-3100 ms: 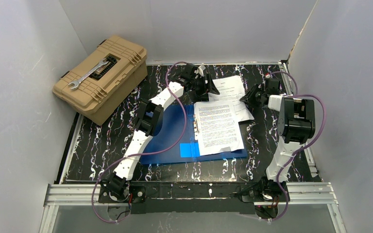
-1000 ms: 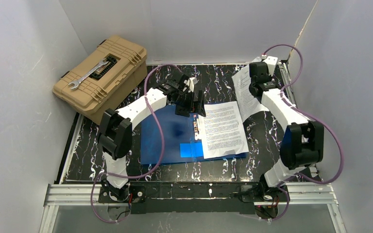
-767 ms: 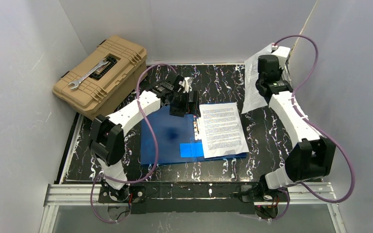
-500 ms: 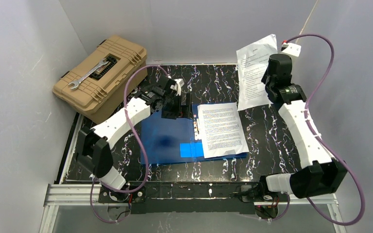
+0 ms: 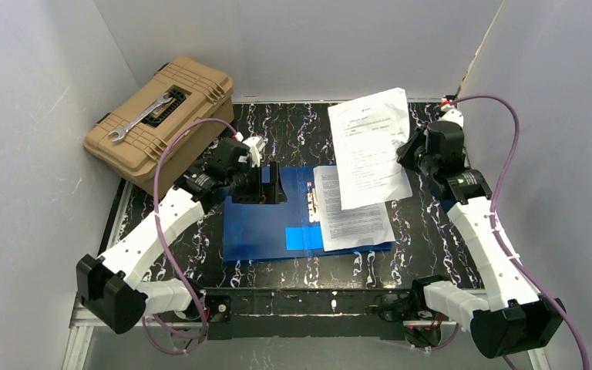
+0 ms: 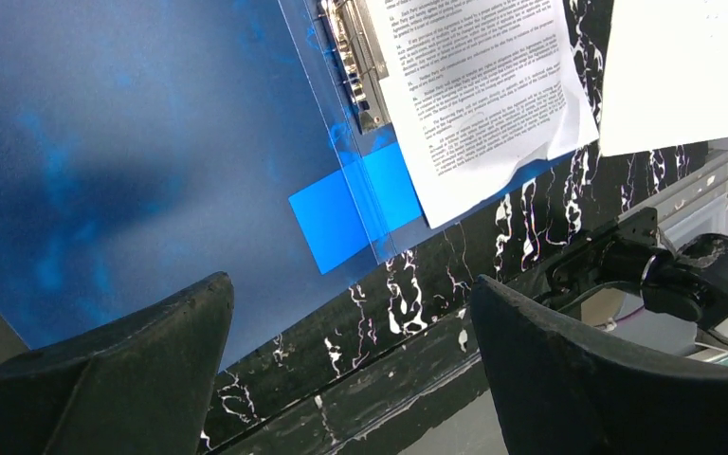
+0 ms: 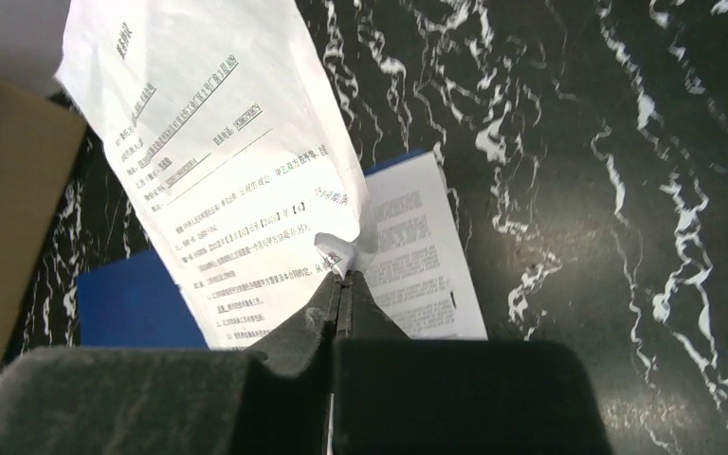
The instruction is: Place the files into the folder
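An open blue folder (image 5: 266, 223) lies flat on the black marbled counter (image 5: 415, 240). One printed sheet (image 5: 352, 212) rests on its right half, beside the metal clip (image 6: 353, 47) at the spine. The right gripper (image 7: 342, 275) has its fingers pressed together on the edge of a second sheet (image 5: 370, 142), pinching it so it hangs tilted in the air above the far right part of the folder. The left gripper (image 5: 265, 185) hovers over the folder's far left portion with its fingers spread, holding nothing. A tan toolbox (image 5: 162, 127) sits well apart at the far left.

The step in hand looks like laying the lifted sheet onto the one in the folder. To do it well, I would lower the free edge first, near the clip, then let the rest settle so the edges line up. The paper is limp and could curl or slide. The left gripper might press the folder down to steady it.
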`<control>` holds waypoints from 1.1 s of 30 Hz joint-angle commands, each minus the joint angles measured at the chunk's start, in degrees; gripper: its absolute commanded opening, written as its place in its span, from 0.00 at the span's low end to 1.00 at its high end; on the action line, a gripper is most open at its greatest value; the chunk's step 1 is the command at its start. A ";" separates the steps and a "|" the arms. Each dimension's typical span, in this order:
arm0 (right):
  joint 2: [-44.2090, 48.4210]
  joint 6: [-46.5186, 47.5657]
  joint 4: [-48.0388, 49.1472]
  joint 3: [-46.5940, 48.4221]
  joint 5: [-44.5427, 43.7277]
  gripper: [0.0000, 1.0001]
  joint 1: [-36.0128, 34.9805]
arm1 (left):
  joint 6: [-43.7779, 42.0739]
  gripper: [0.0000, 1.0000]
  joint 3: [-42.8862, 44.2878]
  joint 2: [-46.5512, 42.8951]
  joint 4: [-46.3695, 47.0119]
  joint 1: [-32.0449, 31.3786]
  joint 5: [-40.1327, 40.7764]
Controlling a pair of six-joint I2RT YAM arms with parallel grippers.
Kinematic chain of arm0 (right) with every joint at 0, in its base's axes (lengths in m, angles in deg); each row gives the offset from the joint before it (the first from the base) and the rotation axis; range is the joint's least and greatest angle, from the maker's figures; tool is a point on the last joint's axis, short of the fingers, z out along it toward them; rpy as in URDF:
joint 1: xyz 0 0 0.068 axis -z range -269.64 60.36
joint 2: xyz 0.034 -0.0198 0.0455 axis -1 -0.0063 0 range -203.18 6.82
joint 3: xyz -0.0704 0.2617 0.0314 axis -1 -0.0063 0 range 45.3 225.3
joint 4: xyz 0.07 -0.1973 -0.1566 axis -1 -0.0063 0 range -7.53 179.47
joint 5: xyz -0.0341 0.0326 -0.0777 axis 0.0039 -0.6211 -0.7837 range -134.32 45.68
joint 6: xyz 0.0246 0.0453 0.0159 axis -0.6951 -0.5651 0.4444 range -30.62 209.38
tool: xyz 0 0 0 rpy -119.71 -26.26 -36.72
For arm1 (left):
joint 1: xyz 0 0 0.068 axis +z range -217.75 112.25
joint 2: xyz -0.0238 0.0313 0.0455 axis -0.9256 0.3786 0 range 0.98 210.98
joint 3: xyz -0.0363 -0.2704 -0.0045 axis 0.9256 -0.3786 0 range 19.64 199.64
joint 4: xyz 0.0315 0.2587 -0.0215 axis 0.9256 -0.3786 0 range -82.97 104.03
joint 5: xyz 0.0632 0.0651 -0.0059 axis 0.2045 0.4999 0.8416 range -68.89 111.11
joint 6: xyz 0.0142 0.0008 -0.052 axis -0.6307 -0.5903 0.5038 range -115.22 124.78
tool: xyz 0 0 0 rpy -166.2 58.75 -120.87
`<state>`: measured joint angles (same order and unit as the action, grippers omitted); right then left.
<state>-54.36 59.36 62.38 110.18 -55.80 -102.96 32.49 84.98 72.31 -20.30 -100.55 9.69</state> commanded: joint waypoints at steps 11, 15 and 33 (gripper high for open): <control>4.36 -5.14 4.24 -17.90 6.87 0.01 -0.77 | -1.56 0.95 -6.78 -11.81 -5.48 0.10 0.46; 3.45 -6.13 6.70 -21.82 7.80 0.01 -0.80 | -1.88 0.95 -8.13 -12.81 -6.22 0.10 0.46; -3.38 -8.90 15.08 -28.32 6.85 0.01 -0.99 | -0.81 0.95 -11.27 -11.34 -4.01 0.10 -2.21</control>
<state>-56.94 51.58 72.98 82.75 -48.46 -103.64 31.68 74.45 60.81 -24.78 -100.55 8.54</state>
